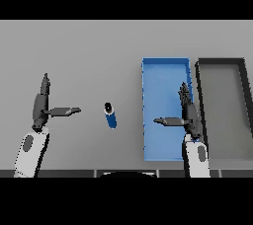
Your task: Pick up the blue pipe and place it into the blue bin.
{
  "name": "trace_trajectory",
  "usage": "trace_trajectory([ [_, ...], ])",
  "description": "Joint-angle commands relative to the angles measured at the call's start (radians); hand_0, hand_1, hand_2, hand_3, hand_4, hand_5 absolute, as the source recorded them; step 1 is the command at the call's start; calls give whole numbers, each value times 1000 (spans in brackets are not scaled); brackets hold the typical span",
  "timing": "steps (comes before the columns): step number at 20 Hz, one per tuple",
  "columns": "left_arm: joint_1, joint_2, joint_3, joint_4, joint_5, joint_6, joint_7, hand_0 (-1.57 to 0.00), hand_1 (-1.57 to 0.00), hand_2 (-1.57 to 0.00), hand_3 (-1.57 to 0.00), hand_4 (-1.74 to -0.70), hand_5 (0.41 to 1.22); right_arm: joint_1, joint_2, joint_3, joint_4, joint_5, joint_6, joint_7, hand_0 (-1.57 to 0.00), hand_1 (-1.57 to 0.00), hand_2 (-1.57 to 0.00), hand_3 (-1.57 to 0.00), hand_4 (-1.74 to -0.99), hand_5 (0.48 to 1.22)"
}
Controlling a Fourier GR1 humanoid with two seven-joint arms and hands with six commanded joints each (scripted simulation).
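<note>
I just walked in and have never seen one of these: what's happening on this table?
Nothing is being held right now. A short blue pipe lies on the grey table between two open robot hands. The left hand is off to its left; the right hand hovers over the blue bin, beside a dark bin.

Pipe (110,116), centre of frame: blue body, black end. Bin (165,66), right of centre: plain blue. Tray (221,61), far right: black rim, grey floor. Table (74,46): uniform grey. Left hand (42,105) and right hand (188,113): dark grey; forearms white with grey patches.
</note>
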Motion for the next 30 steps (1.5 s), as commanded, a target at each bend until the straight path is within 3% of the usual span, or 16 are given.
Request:
trace_trajectory([
  [1, 0, 0, 1, 0, 1, 0, -5, 1, 1, 1, 1, -1006, 586, 0, 1, 1, 0, 0, -1, 0, 1, 1, 1, 1, -1222, 603],
  [6, 8, 5, 5, 2, 3, -4, -14, 1, 1, 1, 1, -1006, 586, 5, 5, 4, -1, 3, -3, -4, 1, 1, 1, 1, -1222, 603],
  [7, 39, 69, -26, -11, -5, -109, -77, 1, 1, 1, 1, -1006, 586, 40, -55, 31, -34, 54, 26, -64, 1, 1, 1, 1, -1222, 603],
  [8, 50, 113, -39, -14, -6, -176, -106, 1, 1, 1, 1, -1011, 588, 68, -77, 63, -73, 83, 46, -91, 1, 1, 1, 1, -1227, 603],
  [9, 57, 139, -50, -14, -10, -216, -121, 1, 1, 1, 1, -1011, 588, 75, -97, 70, -96, 96, 53, -81, 1, 1, 1, 1, -1230, 601],
  [13, 74, 172, -61, -14, -16, -271, -167, 1, 1, 1, 1, -1007, 587, 88, -113, 94, -110, 130, 60, -48, 1, 1, 1, 1, -1230, 595],
  [17, 84, 194, -82, -33, 14, -359, -193, 1, 1, 1, 1, -1021, 587, 96, -118, 99, -120, 137, 62, -53, 1, 1, 1, 1, -1216, 587],
  [19, 94, 214, -112, -67, 14, -407, -184, 1, 1, 1, 1, -1024, 573, 81, -115, 103, -124, 139, 60, -48, 1, 1, 1, 1, -1220, 589],
  [20, 98, 224, -130, -85, 5, -427, -182, 1, 1, 1, 1, -1031, 565, 84, -120, 101, -128, 135, 64, -71, 1, 1, 1, 1, -1225, 595],
  [22, 98, 236, -163, -133, 7, -452, -127, 1, 1, 1, 1, -1040, 532, 78, -126, 98, -114, 136, 68, -85, 1, 1, 1, 1, -1225, 603],
  [26, 83, 193, -245, -169, -17, -481, -52, 1, 1, 1, 1, -1086, 480, 85, -122, 101, -122, 134, 71, -82, 1, 1, 1, 1, -1244, 607],
  [30, 82, 140, -314, -173, -72, -487, -54, 1, 1, 1, 1, -1101, 447, 91, -123, 101, -121, 129, 78, -96, 1, 1, 1, 1, -1262, 617],
])
